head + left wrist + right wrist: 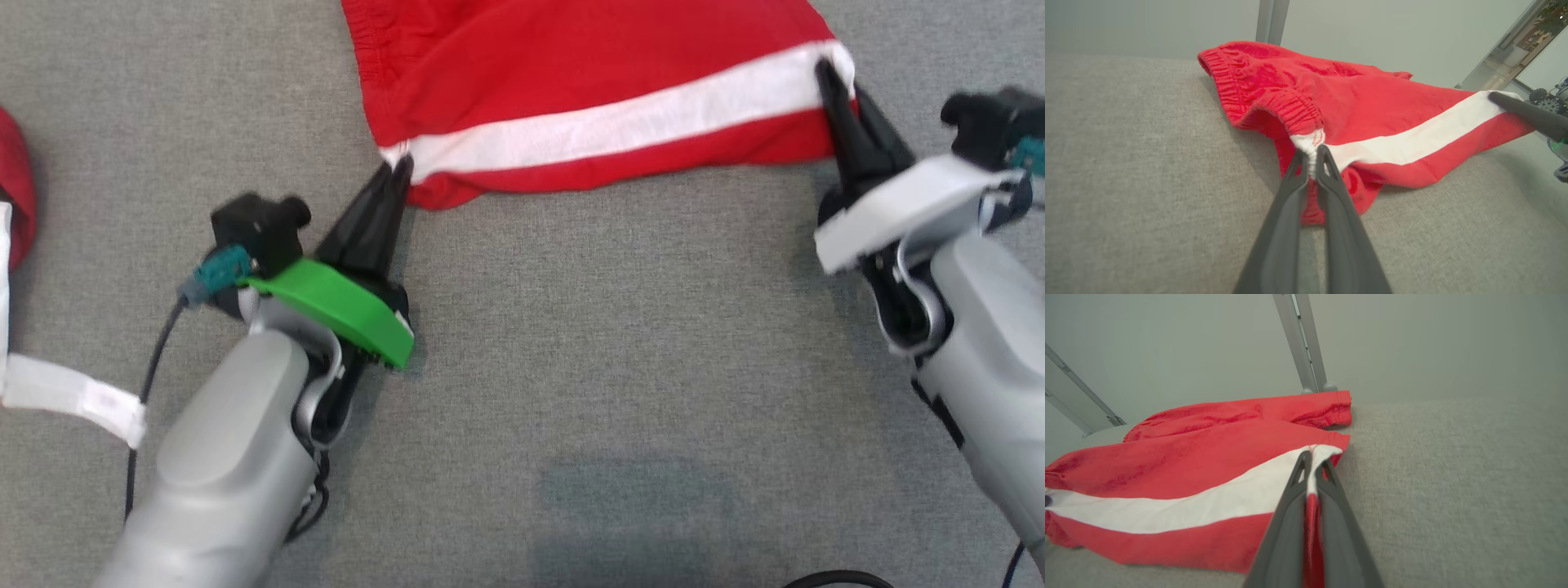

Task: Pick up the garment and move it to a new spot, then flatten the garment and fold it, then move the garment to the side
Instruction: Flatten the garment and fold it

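Observation:
The garment is a pair of red shorts with a white side stripe, lying at the top middle of the grey cloth surface. My left gripper is shut on the waistband end of the stripe, and the left wrist view shows the white cloth pinched between the fingertips. My right gripper is shut on the hem end of the same stripe, cloth caught between its fingers. The garment hangs slightly stretched between the two grips; its far side rests on the surface.
Another red and white piece of cloth lies at the far left edge, with a white strap below it. Metal frame posts stand behind the surface. A dark cable shows at the bottom right.

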